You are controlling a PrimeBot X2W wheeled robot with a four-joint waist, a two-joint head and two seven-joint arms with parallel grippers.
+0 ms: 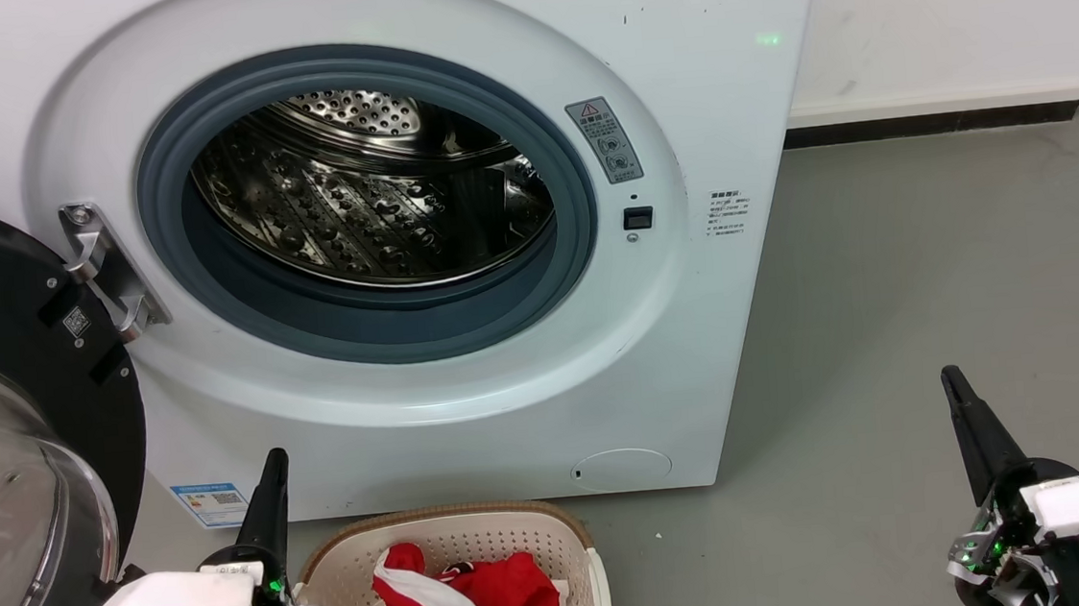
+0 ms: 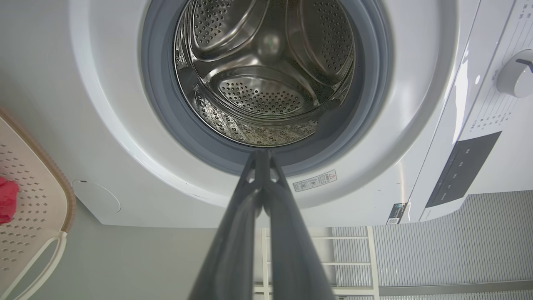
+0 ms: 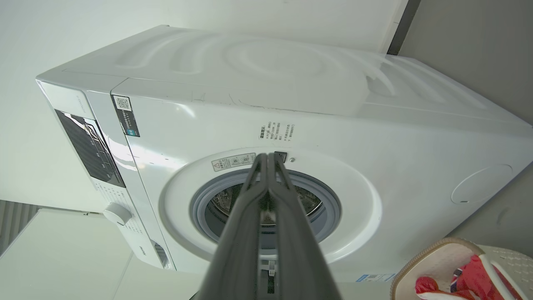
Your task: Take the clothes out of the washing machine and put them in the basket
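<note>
Left tool (image 1: 273, 457) and right tool (image 1: 951, 375) are pressed together; clothes (image 1: 500, 590) lie in the basket (image 1: 441, 519) before the washing machine (image 1: 727, 115).

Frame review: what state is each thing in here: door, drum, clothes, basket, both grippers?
door: open, swung to the left of the washing machine.
drum: no clothes visible inside.
clothes: lying in the basket.
basket: on the floor before the machine, holding the clothes.
left gripper: shut, holding nothing.
right gripper: shut, holding nothing.
</note>
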